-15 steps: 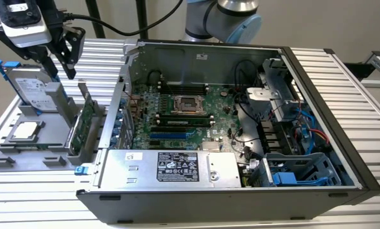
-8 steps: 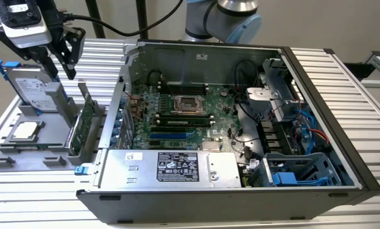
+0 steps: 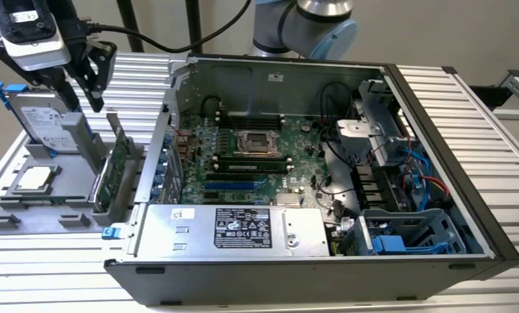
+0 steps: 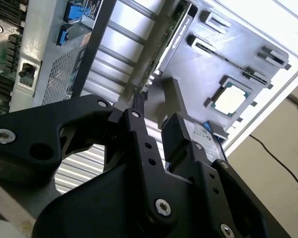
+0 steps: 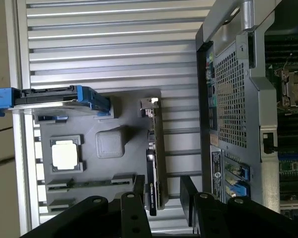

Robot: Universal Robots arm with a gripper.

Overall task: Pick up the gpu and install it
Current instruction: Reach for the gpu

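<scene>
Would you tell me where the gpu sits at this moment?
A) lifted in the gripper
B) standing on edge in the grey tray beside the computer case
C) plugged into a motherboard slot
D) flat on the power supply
B: the gpu stands on edge in the grey tray beside the computer case, and the open gripper hovers above the tray.

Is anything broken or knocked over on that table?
Nothing stands out. The gpu stands upright on its edge in the gray holder, the hard drive stands straight in the same holder, and the computer case lies open with nothing spilled around it. The open gripper hangs above the holder.
</scene>
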